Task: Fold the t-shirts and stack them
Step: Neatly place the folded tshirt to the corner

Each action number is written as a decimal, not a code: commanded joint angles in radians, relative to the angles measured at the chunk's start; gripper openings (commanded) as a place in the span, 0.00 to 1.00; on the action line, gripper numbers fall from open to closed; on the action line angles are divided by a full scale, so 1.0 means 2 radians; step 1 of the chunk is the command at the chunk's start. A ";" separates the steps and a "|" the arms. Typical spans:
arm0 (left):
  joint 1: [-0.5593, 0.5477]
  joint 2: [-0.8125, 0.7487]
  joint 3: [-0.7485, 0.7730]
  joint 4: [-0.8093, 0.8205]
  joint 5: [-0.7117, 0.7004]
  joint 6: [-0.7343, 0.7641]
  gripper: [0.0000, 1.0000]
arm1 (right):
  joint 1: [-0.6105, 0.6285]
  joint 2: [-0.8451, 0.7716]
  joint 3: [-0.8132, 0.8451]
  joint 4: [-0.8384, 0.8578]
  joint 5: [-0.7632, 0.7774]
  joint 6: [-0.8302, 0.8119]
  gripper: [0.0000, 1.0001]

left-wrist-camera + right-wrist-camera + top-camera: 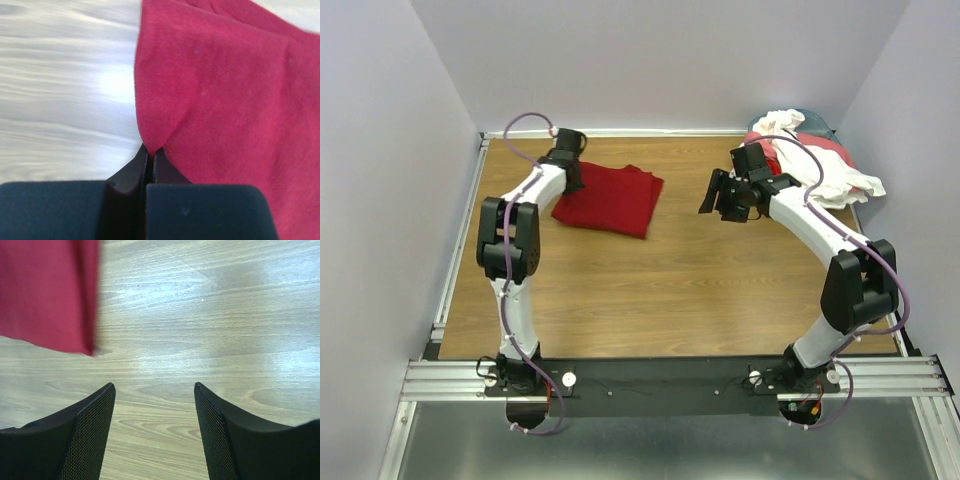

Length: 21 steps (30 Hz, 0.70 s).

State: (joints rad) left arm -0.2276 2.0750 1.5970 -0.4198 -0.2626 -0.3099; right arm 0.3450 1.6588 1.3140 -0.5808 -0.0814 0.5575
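The crimson t-shirt point(610, 198) lies folded at eleven o'clock on the table point(670, 290). The left gripper point(150, 152) is clamped on the left edge of its cloth, so the fold looks nearly finished. The right gripper point(155, 405) hovers over the wood at the shirt's three o'clock, jaws apart. The next move is probably to drag the shirt left, release it, then fetch from the pile of t-shirts point(815, 160) at one o'clock.

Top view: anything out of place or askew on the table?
Two things. The pile of shirts sits crumpled in the far right corner, and its white shirt appears to spill past the edge of the table. The folded red shirt lies skewed to the table's sides, its edge pinched in the shut left end effector. Nothing looks damaged.
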 commanded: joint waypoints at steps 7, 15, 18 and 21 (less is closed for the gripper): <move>0.124 0.047 0.096 -0.038 -0.014 -0.007 0.00 | 0.000 -0.010 0.006 -0.023 0.020 -0.008 0.72; 0.210 0.095 0.165 -0.062 0.006 -0.047 0.00 | 0.000 0.001 0.022 -0.029 0.017 -0.005 0.72; 0.228 0.101 0.183 -0.065 0.005 -0.064 0.00 | 0.000 0.007 0.026 -0.030 0.015 -0.004 0.72; 0.252 0.102 0.188 -0.061 0.006 -0.077 0.00 | 0.000 0.013 0.033 -0.032 0.013 -0.004 0.72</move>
State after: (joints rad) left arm 0.2352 2.2745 1.9354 -0.5301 -0.2535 -0.4088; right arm 0.3450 1.6600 1.3434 -0.6224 -0.0681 0.5556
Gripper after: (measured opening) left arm 0.018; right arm 0.719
